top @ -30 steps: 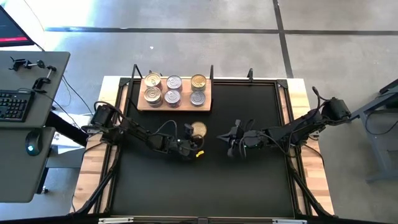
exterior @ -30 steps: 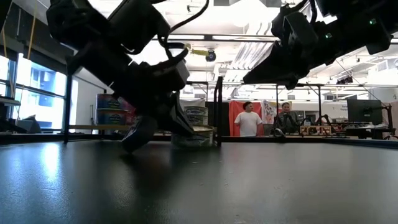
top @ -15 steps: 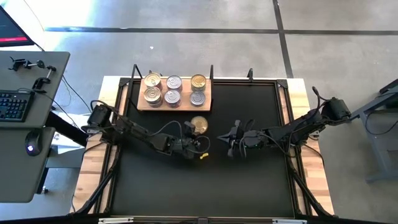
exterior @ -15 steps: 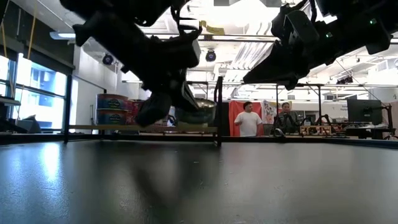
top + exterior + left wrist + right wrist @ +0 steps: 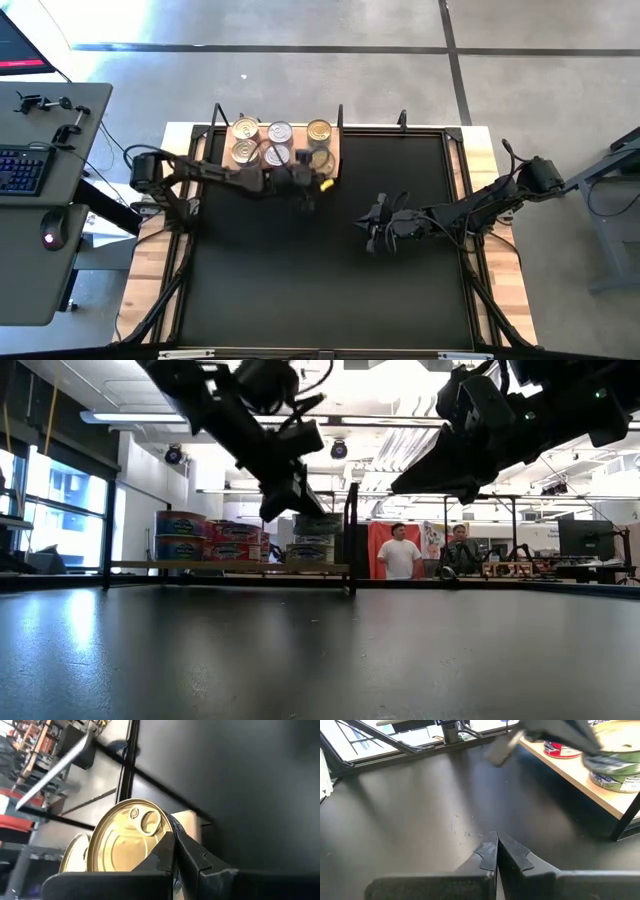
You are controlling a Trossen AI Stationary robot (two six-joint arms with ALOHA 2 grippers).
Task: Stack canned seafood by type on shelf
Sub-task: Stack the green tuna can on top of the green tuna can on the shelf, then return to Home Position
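Note:
Several round tins stand on the wooden shelf [image 5: 299, 141] at the table's far edge, some stacked in the low view. My left gripper [image 5: 311, 172] is shut on a gold-lidded tin [image 5: 125, 837] and holds it over the shelf's near right corner, just above a tin [image 5: 310, 553] standing there. Another gold lid [image 5: 72, 862] shows behind it. My right gripper [image 5: 371, 232] hangs shut over the table's middle with nothing in it. My left gripper has the gold-lidded tin by the edge of its lid [image 5: 162, 832], at the side nearest the wrist. The shut fingers [image 5: 167, 852] cover the exact place of contact. They come slanting down from the table's left. The tin [image 5: 318, 525] is lifted clear and roughly level.
Black posts [image 5: 341, 113] rise at the far edge beside the shelf. The black table top [image 5: 320, 290] lies bare toward the near edge. A desk with a keyboard [image 5: 25, 168] stands left of the table. People [image 5: 400, 555] stand in the room beyond.
My left gripper has lifted the gold-lidded tin off the table and swung it toward the far edge, up over the shelf's near right corner. The tin has gone from resting on the table to hanging above the tin on the shelf.

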